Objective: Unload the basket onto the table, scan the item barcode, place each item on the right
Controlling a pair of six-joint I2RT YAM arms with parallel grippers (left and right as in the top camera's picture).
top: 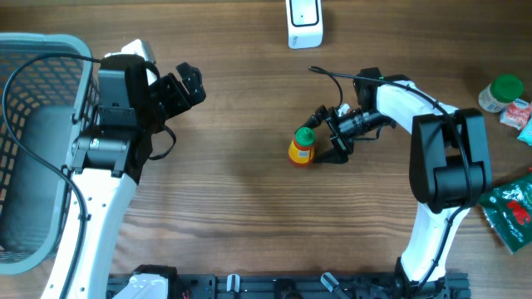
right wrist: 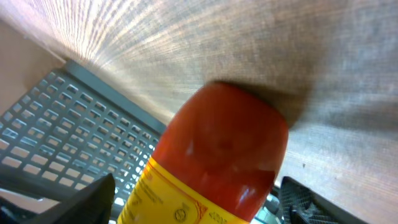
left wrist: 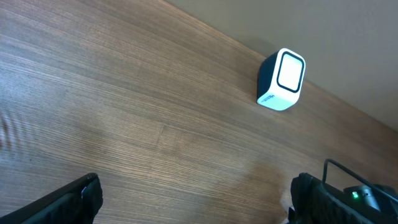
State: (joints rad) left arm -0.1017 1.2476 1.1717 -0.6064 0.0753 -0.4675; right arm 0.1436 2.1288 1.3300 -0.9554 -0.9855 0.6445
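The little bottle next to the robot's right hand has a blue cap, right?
Not quite. The cap is green, not blue, as the overhead view shows. The rest is right: the little bottle is next to the right gripper.

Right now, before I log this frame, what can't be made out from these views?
1. Barcode: the bottle fills only the lower middle of the right wrist view, label cut off at the bottom edge; overhead it is too small.
2. Grip: whether the right gripper touches the bottle, hidden by the bottle's bulk.
3. Scanner: top cut off by the overhead edge.
4. Green bag: cut off by the overhead right edge.
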